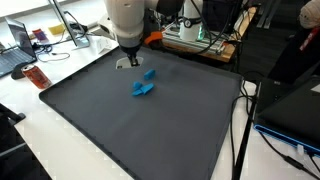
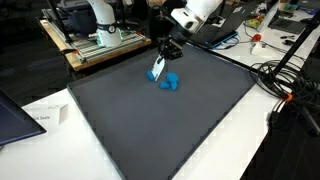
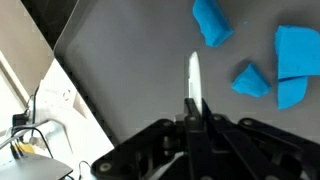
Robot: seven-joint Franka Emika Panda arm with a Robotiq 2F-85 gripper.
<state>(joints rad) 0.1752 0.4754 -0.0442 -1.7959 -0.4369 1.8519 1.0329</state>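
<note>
My gripper (image 3: pixel 195 106) is shut on a thin white strip (image 3: pixel 194 72) that sticks out edge-on past the fingertips. In both exterior views the gripper (image 1: pixel 127 61) (image 2: pixel 163 56) hangs low over the far part of a dark grey mat (image 1: pixel 120 130) (image 2: pixel 180 130), and the white strip (image 2: pixel 157 72) points down toward it. A few blue foam-like pieces (image 1: pixel 143 85) (image 2: pixel 170 82) lie on the mat just beside the gripper. In the wrist view these blue pieces (image 3: pixel 250 80) sit ahead and to the right, apart from the strip.
A red can (image 1: pixel 37 78) lies off the mat's corner, near a laptop (image 1: pixel 15 55). Cables (image 1: pixel 243 130) run along one side of the mat. A white paper (image 2: pixel 45 118) lies on the white table. Equipment racks (image 2: pixel 95 35) stand behind the mat.
</note>
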